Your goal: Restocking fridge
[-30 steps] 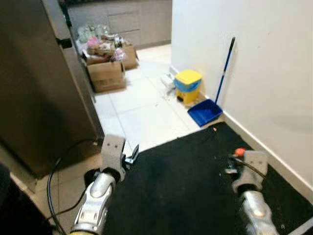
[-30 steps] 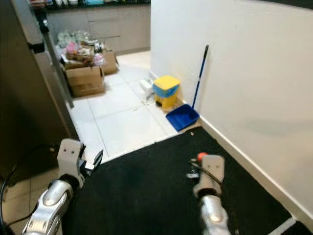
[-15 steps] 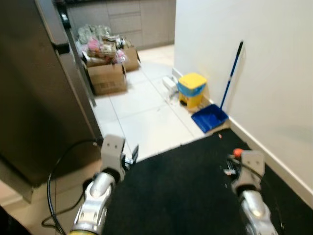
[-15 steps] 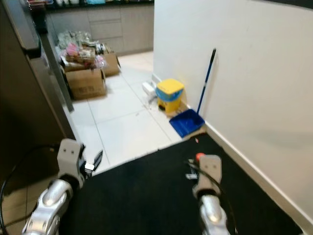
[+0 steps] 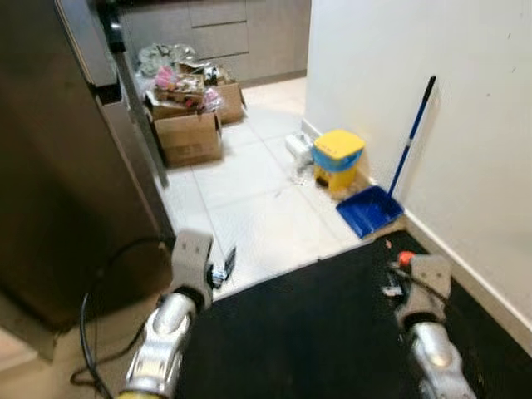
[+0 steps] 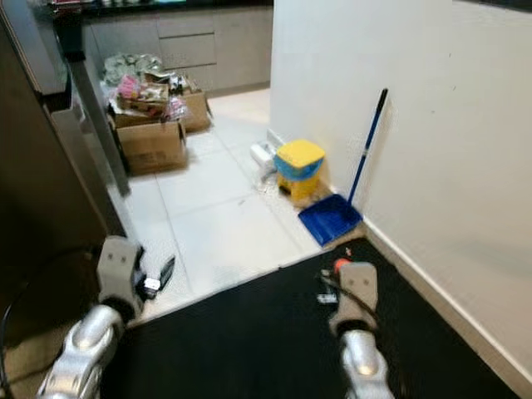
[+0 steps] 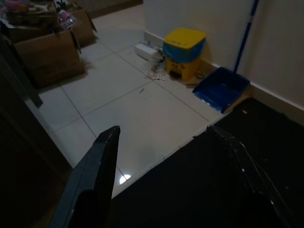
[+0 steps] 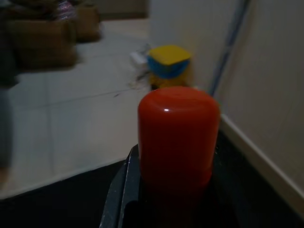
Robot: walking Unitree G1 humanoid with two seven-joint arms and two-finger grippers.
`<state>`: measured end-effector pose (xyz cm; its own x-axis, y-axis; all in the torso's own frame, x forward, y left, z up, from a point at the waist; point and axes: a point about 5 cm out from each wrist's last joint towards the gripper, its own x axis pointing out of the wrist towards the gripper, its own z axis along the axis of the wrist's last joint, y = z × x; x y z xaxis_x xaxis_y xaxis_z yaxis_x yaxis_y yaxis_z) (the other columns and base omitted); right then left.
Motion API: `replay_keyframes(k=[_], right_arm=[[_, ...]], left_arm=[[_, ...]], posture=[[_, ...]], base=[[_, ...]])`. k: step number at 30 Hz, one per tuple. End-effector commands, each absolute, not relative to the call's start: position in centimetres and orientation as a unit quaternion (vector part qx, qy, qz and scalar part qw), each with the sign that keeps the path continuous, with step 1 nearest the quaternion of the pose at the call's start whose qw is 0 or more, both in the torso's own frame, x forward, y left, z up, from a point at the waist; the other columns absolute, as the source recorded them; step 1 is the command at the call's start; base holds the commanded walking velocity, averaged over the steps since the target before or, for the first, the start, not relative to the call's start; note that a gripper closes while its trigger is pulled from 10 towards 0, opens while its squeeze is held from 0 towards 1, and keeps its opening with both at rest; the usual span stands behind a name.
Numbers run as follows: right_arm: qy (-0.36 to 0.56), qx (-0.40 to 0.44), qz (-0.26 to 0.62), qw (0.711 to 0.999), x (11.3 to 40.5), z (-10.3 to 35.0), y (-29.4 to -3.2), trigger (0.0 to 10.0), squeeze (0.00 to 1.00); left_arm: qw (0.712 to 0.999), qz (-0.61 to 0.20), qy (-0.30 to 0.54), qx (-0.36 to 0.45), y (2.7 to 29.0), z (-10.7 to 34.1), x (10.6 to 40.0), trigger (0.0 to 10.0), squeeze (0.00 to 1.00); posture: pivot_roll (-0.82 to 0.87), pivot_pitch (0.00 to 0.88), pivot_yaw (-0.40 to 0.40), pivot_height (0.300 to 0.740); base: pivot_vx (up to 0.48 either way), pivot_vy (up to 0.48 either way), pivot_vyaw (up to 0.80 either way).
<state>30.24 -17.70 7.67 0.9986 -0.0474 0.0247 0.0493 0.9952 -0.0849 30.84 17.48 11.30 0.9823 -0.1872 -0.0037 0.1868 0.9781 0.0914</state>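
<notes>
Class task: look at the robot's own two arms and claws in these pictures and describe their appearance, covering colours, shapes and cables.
Both arms are rounded, shiny silver tubes ending in boxy pale grey wrist blocks. The left claw has two long, flat black fingers that taper toward the tips. A black cable loops along the floor beside the left arm. The right arm has thin dark wiring at its wrist block, beside the right claw.

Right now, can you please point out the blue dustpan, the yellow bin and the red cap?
blue dustpan (image 5: pixel 369 211), left eye view, middle of its pan.
yellow bin (image 5: pixel 338 148), left eye view, its lid.
red cap (image 8: pixel 176 133), right wrist view, its front side.
</notes>
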Motion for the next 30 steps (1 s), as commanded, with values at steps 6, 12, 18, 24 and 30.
replay_keyframes(k=[6, 12, 18, 24, 30], right_arm=[[-0.009, -0.045, -0.035, 0.998, 29.96, 7.48, -18.56, 10.0, 0.00], [-0.010, -0.044, -0.034, 0.998, 29.96, 7.46, -18.50, 10.0, 0.00], [-0.009, -0.043, -0.032, 0.999, 29.84, 7.35, -18.39, 10.0, 0.00], [-0.010, -0.040, -0.034, 0.999, 29.77, 7.32, -18.42, 10.0, 0.00], [-0.010, -0.037, -0.034, 0.999, 29.75, 7.32, -18.39, 10.0, 0.00]], left_arm=[[0.994, -0.096, 0.007, 0.050, 17.50, 10.85, 30.63, 10.0, 0.00], [0.994, -0.096, 0.007, 0.052, 17.58, 10.82, 30.64, 10.0, 0.00], [0.994, -0.096, 0.007, 0.052, 17.68, 10.83, 30.62, 10.0, 0.00], [0.994, -0.096, 0.006, 0.053, 17.70, 10.89, 30.65, 10.0, 0.00], [0.994, -0.095, 0.005, 0.053, 17.72, 10.99, 30.71, 10.0, 0.00]], posture=[[-0.08, 0.120, 0.044, 0.740], [-0.08, 0.115, 0.044, 0.740], [-0.09, 0.112, 0.047, 0.740], [-0.09, 0.114, 0.048, 0.740], [-0.09, 0.117, 0.049, 0.740]], base=[[0.317, 0.000, 0.00], [0.310, 0.000, 0.00], [0.309, 0.000, 0.00], [0.309, 0.000, 0.00], [0.307, 0.000, 0.00]])
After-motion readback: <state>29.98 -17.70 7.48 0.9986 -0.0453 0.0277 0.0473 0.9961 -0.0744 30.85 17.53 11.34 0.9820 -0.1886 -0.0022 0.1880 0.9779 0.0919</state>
